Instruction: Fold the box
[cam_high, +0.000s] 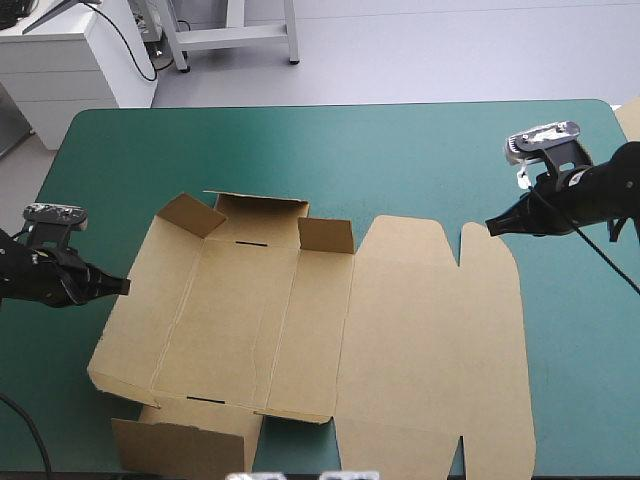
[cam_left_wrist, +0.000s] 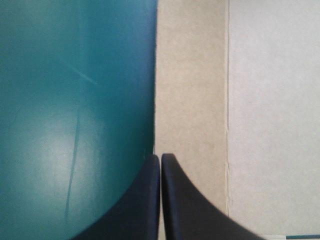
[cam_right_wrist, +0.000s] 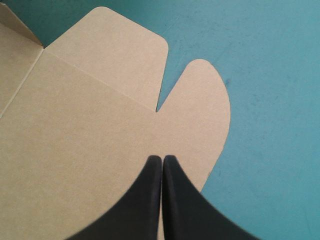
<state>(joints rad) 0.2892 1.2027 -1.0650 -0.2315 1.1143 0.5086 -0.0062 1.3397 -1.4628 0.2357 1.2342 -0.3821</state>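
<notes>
The brown box (cam_high: 300, 320) lies open in the middle of the teal-green cover. Its far wall (cam_high: 262, 222) and corner tabs stand partly raised, and the lid (cam_high: 440, 340) lies flat to the right. My left gripper (cam_high: 125, 286) is shut, its tip at the edge of the box's sloping left wall. In the left wrist view that gripper (cam_left_wrist: 160, 157) points along the edge of the brown board (cam_left_wrist: 190, 90). My right gripper (cam_high: 490, 226) is shut, hovering over the lid's far right rounded flap (cam_right_wrist: 205, 100). In the right wrist view it (cam_right_wrist: 162, 159) holds nothing.
A near wall flap (cam_high: 185, 450) of the box hangs at the table's front edge. A piece of more brown board (cam_high: 630, 115) shows at the table's far right corner. Bare teal-green cover (cam_high: 350, 150) stretches beyond the box toward the far edge.
</notes>
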